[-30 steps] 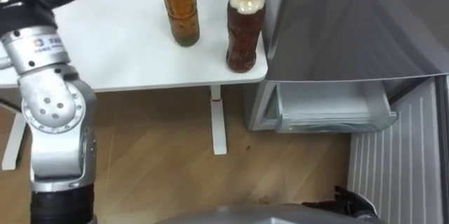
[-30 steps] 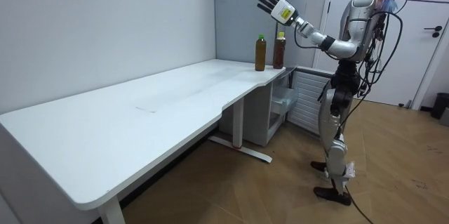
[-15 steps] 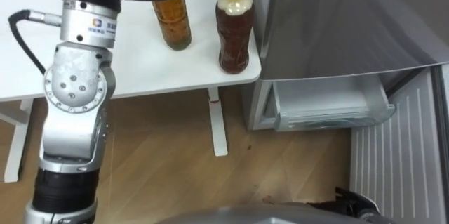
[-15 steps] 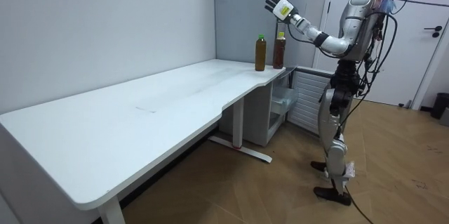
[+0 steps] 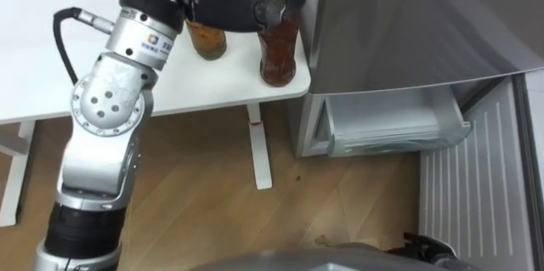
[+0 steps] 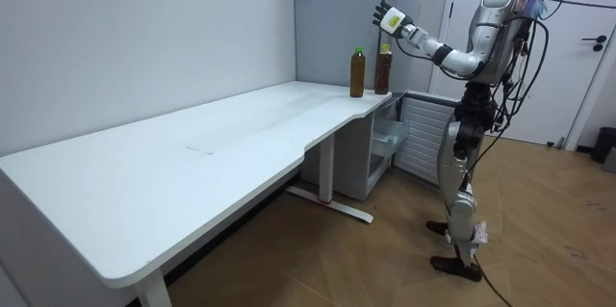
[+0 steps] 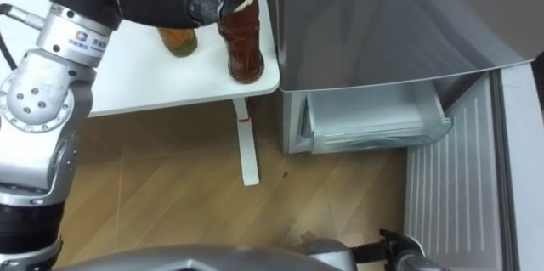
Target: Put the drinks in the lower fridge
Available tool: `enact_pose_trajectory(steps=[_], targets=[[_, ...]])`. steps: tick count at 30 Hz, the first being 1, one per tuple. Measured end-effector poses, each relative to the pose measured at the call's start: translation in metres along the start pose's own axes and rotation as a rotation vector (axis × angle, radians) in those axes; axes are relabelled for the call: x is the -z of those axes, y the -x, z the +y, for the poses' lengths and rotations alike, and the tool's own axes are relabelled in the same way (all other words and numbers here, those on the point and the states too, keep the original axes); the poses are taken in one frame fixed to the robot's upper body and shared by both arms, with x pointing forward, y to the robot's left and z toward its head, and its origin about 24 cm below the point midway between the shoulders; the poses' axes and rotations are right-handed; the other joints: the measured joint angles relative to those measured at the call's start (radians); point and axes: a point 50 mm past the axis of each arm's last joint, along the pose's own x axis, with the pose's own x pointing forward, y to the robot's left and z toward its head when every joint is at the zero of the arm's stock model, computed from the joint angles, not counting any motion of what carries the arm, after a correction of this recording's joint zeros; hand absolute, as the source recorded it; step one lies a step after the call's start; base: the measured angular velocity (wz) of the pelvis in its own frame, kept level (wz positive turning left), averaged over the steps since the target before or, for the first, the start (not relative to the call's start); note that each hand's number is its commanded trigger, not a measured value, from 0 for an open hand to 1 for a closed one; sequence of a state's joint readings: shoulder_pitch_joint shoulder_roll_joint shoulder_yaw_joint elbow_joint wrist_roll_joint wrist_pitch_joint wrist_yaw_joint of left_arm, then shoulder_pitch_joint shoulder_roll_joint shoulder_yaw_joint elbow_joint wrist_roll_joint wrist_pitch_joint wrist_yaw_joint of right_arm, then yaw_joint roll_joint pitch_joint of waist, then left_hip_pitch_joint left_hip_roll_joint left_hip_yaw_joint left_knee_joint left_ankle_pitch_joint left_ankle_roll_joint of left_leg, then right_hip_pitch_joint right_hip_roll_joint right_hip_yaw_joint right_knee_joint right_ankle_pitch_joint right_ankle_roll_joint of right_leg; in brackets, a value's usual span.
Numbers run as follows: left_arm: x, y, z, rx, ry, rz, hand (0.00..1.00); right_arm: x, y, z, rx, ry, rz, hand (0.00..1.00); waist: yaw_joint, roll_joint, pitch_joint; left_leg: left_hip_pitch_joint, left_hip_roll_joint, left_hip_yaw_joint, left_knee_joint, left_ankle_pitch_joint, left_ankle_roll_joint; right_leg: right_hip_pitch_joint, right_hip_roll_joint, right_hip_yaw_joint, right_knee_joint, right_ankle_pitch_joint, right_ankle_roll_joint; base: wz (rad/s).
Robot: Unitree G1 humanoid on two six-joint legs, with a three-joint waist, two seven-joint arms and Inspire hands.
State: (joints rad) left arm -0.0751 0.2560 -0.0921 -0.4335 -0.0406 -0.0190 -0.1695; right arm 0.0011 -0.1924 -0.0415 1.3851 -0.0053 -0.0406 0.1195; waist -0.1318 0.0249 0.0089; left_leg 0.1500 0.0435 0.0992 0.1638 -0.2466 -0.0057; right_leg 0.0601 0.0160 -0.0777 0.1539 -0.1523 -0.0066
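Bottle (image 5: 278, 46), yellow-capped, not yet touched by left hand (image 5: 223, 3), drawer (image 5: 395, 127) open in eye views

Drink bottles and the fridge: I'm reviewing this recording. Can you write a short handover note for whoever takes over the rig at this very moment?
Left hand: open, fingers stretched but still short of the yellow-capped bottle, not closed round it.
Things: the yellow-capped bottle and the green-capped bottle stand upright, side by side, on the corner of the white table next to the fridge. The lower fridge compartment is open.
Done: the compartment is open and the reach is under way.
Left: grasp the yellow-capped bottle, put it in the lower compartment, then do the same with the green-capped one.
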Motion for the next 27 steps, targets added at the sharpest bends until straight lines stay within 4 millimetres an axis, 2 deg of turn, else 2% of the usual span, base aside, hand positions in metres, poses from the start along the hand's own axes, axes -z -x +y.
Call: enact_pose_trajectory(steps=[8, 15, 20, 22, 27], targets=[[0.002, 0.0, 0.0, 0.001, -0.003, 0.018, 0.0, -0.001, 0.0, 0.0, 0.0, 0.0, -0.001, 0.0, 0.0, 0.003, -0.0019, -0.006, 0.002, 0.007, 0.0, 0.0, 0.0, -0.007, 0.003, 0.016, 0.005, 0.0, 0.0, -0.06], [0.003, 0.001, -0.001, 0.012, 0.004, 0.024, 0.0, -0.003, -0.001, 0.002, -0.005, 0.019, -0.005, 0.0, 0.003, -0.011, 0.0032, -0.004, 0.002, 0.009, 0.0, 0.0, 0.0, -0.01, 0.003, 0.019, 0.014, 0.0, 0.0, -0.01], [0.006, 0.003, -0.003, 0.018, 0.029, 0.039, 0.0, -0.001, 0.0, 0.002, 0.0, 0.019, 0.007, 0.0, 0.006, -0.013, -0.0005, -0.003, 0.001, 0.021, 0.0, 0.0, 0.0, -0.01, 0.003, 0.024, 0.014, 0.0, 0.0, -0.02], [0.017, 0.009, -0.006, 0.021, 0.057, 0.088, 0.0, -0.001, 0.0, 0.002, 0.003, 0.018, 0.009, 0.0, 0.004, -0.008, -0.0056, 0.002, 0.001, 0.031, 0.0, 0.0, 0.0, -0.009, 0.004, 0.029, 0.015, 0.0, 0.0, -0.08], [0.026, 0.017, -0.008, 0.026, 0.078, 0.148, 0.0, 0.001, 0.0, 0.002, 0.007, 0.017, 0.011, 0.0, 0.002, -0.005, -0.0077, 0.002, 0.002, 0.032, 0.001, 0.0, 0.0, -0.01, 0.004, 0.029, 0.016, 0.0, 0.0, -0.01]])
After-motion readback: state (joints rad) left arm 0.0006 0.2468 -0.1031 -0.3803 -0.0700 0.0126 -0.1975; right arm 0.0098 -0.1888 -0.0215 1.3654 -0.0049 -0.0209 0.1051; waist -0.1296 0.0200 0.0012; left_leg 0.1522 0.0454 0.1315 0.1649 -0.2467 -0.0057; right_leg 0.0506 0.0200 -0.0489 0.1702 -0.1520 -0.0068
